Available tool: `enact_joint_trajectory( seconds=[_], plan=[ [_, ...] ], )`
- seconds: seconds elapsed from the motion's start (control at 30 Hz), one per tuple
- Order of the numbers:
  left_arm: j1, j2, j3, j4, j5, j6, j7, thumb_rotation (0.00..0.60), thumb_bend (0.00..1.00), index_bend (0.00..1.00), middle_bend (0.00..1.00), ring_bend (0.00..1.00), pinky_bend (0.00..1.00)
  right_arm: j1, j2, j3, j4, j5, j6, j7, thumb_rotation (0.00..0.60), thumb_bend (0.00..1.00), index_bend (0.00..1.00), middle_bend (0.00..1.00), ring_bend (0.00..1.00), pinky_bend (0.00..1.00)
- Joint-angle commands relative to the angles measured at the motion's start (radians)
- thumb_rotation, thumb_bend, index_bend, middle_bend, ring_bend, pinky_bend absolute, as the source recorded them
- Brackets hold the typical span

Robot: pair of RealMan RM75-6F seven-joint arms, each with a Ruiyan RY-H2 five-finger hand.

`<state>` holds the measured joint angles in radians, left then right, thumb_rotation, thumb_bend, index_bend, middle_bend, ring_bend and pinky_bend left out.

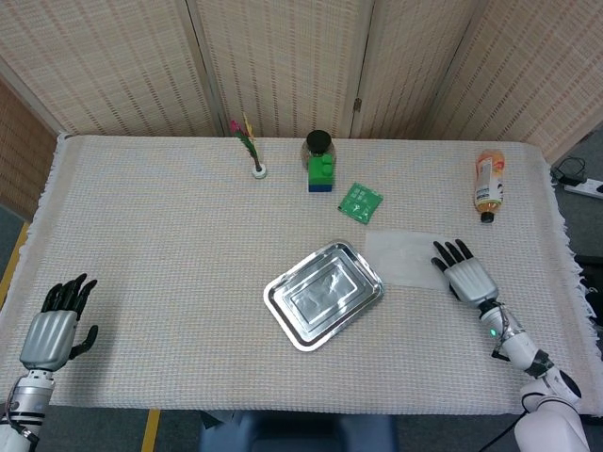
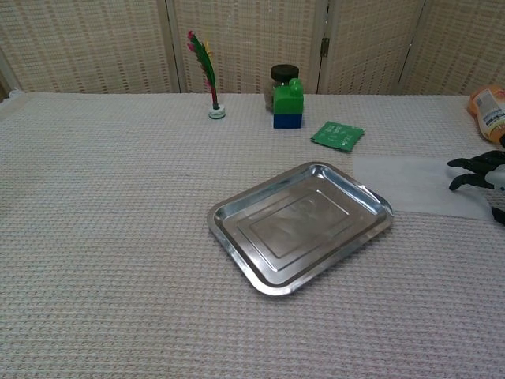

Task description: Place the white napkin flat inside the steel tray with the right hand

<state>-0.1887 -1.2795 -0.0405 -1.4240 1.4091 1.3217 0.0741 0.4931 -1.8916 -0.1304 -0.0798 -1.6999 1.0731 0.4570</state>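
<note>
- The white napkin (image 1: 405, 258) lies flat on the worktop (image 1: 170, 245), just right of the steel tray (image 1: 323, 294), its near-left corner touching or almost touching the tray's rim.
- Right hand (image 1: 468, 276) sits at the napkin's right edge, palm down, fingers (image 1: 450, 252) spread and overlapping that edge; nothing is gripped yet. Whether the tips actually press the fabric is hard to say from the chest view, where only the dark tips (image 2: 471, 170) show at the frame's border.
- Left hand (image 1: 55, 330) hovers far off at the near-left corner, fingers apart, empty.
- Napkin's long axis runs left to right across the worktop, short left edge facing the tray. The tray sits turned, its long axis slanting from near-left to far-right, so the two don't line up.
- Risk one: thin, limp fabric on a textured cloth. Fingers may slide over it and pinch nothing, or snag the cloth beneath as well.
- Risk two: lifted by one edge, it will likely droop and fold, landing creased instead of flat.
- Risk three: dragged leftward, its leading edge could catch on the raised rim and bunch up, or nudge the tray.
- Risk four: without turning to match the slant, a corner probably drapes over the rim.
</note>
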Motion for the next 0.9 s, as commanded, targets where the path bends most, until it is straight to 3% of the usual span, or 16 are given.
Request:
enact_joint_trajectory(
  seconds=[0.03, 0.13, 0.3, 0.37, 0.73, 0.9],
  plan=[
    [0.0, -0.003, -0.001, 0.006, -0.003, 0.0, 0.003, 0.6, 0.5, 0.0, 0.0, 0.0, 0.0, 0.007, -0.01, 0.007, -0.001, 0.007, 0.005, 0.006, 0.6, 0.63, 0.35, 0.0, 0.0, 0.0],
    [0.001, -0.003, -0.003, 0.009, -0.002, 0.004, -0.002, 0.6, 0.5, 0.0, 0.0, 0.0, 0.0, 0.008, -0.019, 0.019, -0.003, 0.019, 0.034, 0.023, 0.6, 0.65, 0.49, 0.0, 0.0, 0.0],
    [0.003, -0.002, -0.003, 0.013, 0.002, 0.009, -0.006, 0.6, 0.5, 0.0, 0.0, 0.0, 0.0, 0.006, -0.024, 0.024, 0.003, 0.025, 0.054, 0.025, 0.6, 0.69, 0.7, 0.13, 0.0, 0.0],
    [0.004, -0.002, -0.002, 0.013, 0.005, 0.013, -0.006, 0.6, 0.5, 0.0, 0.0, 0.0, 0.0, 0.006, -0.025, 0.025, 0.004, 0.027, 0.054, 0.023, 0.6, 0.7, 0.75, 0.16, 0.0, 0.0],
    [0.007, 0.0, -0.001, 0.009, 0.008, 0.02, -0.001, 0.6, 0.5, 0.0, 0.0, 0.0, 0.0, 0.002, -0.02, 0.043, 0.004, 0.046, 0.098, 0.025, 0.6, 0.7, 0.77, 0.18, 0.02, 0.0],
    [0.006, 0.0, -0.001, 0.006, 0.008, 0.017, -0.003, 0.6, 0.5, 0.0, 0.0, 0.0, 0.0, 0.009, -0.014, 0.11, -0.004, 0.11, 0.181, 0.05, 0.6, 0.7, 0.77, 0.18, 0.02, 0.0]
  ],
)
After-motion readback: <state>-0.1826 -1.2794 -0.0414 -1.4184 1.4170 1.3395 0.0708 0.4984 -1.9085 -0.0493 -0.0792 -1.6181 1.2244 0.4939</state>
